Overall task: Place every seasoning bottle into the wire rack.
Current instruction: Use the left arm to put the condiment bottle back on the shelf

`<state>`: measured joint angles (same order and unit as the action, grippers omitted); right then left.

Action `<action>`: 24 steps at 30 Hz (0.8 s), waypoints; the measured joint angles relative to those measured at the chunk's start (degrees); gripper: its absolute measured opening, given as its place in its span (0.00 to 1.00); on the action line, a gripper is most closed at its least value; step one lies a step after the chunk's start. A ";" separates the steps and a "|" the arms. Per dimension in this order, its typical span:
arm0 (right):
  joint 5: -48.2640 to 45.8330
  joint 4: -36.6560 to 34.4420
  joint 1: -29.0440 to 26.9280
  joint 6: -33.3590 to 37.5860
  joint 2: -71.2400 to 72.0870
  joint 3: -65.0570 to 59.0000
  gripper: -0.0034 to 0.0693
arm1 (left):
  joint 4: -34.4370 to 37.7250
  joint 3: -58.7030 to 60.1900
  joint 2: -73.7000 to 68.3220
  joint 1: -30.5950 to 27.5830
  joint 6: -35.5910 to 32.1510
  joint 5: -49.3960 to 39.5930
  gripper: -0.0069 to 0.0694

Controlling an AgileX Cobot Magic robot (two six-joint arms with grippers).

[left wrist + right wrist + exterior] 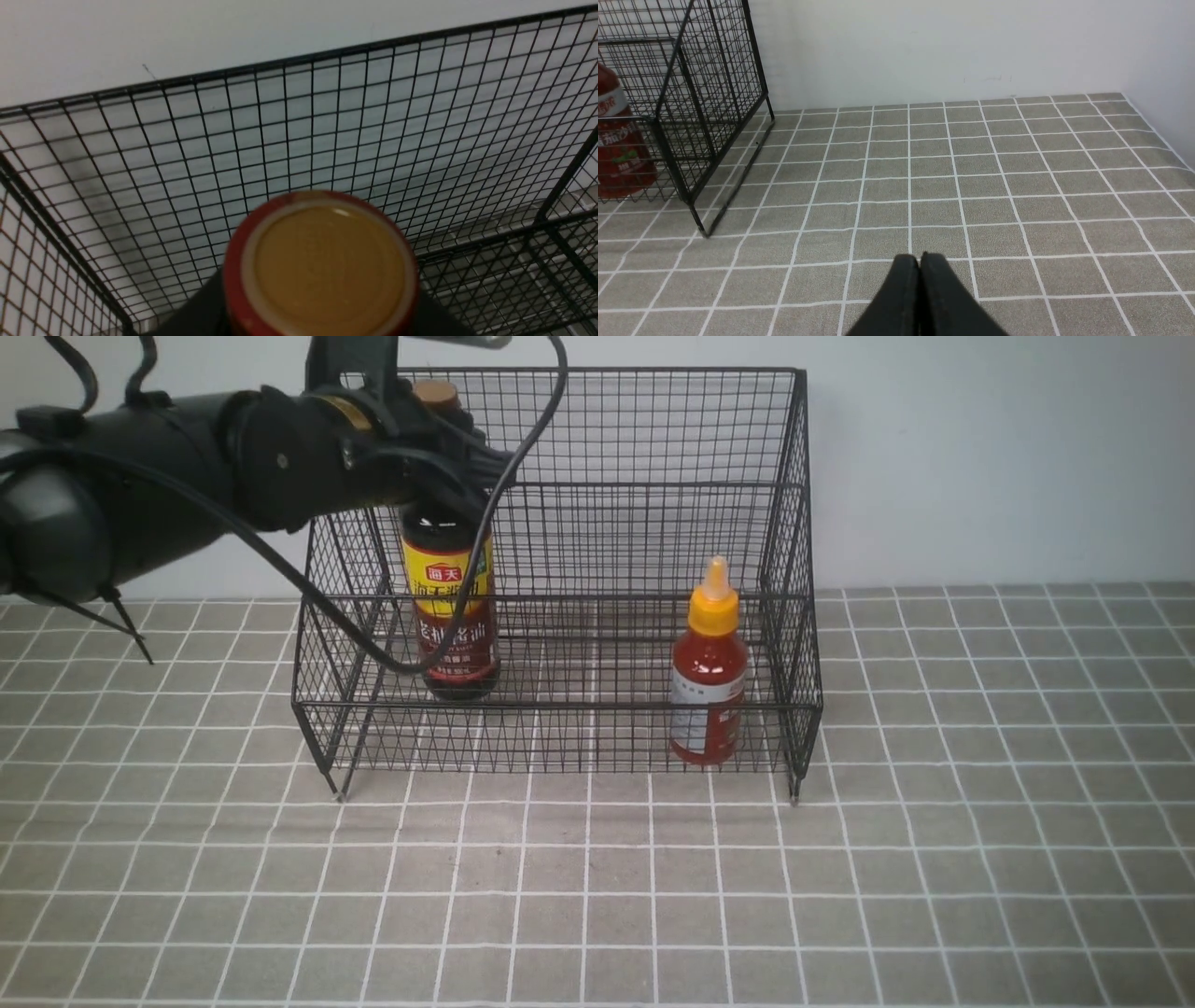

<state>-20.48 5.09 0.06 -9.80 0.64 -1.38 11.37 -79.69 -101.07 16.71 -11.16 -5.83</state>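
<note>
The black wire rack [653, 457] stands against the back wall. My left gripper [446, 476] is shut on the neck of the tall dark soy-sauce bottle [450, 616], holding it upright inside the rack's left half. I cannot tell whether its base rests on the mesh. The left wrist view shows its brown cap [322, 266] from above, with dark fingers [196, 312] on both sides and the rack's back mesh [327, 116] behind. The short red squeeze bottle [708, 681] stands upright in the rack's front right corner. My right gripper [919, 257] is shut and empty over the cloth, apart from the rack [714, 93] and the red bottle [616, 140].
A grey cloth with a white grid [597, 896] covers the table. A white wall [980, 457] runs close behind the rack. The left arm's cable [373, 644] loops down in front of the rack's left side. In the right wrist view a side wall [1171, 70] meets the table.
</note>
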 joint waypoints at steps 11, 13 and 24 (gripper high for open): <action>0.00 0.00 0.00 0.00 0.00 0.00 0.03 | -0.05 -0.31 2.03 0.00 0.00 -0.27 0.68; 0.00 0.00 0.00 0.00 0.00 0.00 0.03 | -0.05 -0.37 3.77 0.00 0.00 -1.49 0.72; 0.00 0.00 0.00 0.00 0.00 0.00 0.03 | -0.23 -0.28 20.14 0.00 0.07 -25.42 0.47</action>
<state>-20.48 5.09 0.06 -9.80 0.64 -1.38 11.14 -79.97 -80.93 16.71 -11.09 -31.25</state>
